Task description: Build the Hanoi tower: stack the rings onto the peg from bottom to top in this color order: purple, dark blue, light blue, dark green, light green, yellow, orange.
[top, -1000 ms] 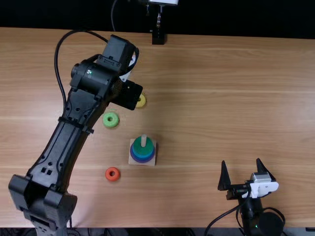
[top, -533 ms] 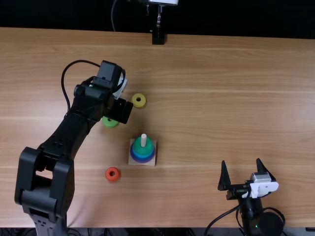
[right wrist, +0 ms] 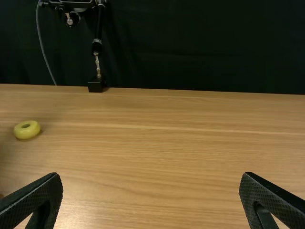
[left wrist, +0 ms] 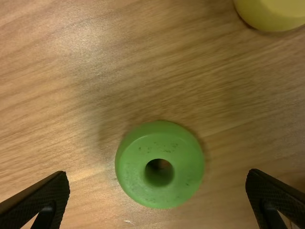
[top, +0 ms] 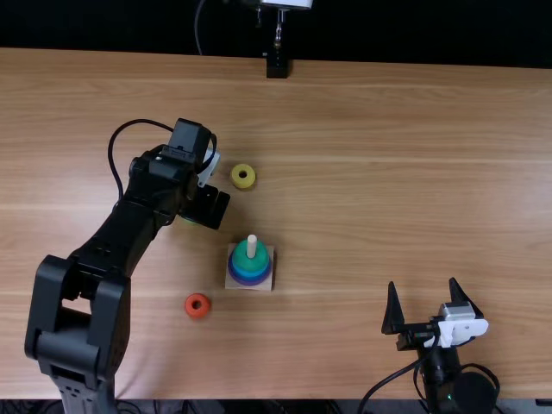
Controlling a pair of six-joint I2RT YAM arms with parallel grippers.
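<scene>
In the top view my left gripper (top: 205, 207) is above the light green ring, largely covering it. The left wrist view has the left gripper (left wrist: 158, 198) open, the light green ring (left wrist: 186, 167) lying flat on the table between its fingers, untouched. The yellow ring (top: 243, 177) lies beside it. On the wooden base (top: 264, 282), the peg (top: 252, 245) holds a dark green ring (top: 247, 261) above a blue one (top: 250, 274) and a purple one (top: 251, 282). The orange ring (top: 197, 305) lies nearer the front. My right gripper (top: 433, 302) stands open at the right; right gripper (right wrist: 151, 198) holds nothing.
A black stand (top: 277, 66) is at the table's far edge. The left arm stretches over the left part of the table (top: 388, 172). The right arm stays low at the front right, with a cable beside it.
My left gripper has moved from beside the yellow ring toward the front and slightly left, over the light green ring, uncovering the yellow one. The right arm has kept still.
</scene>
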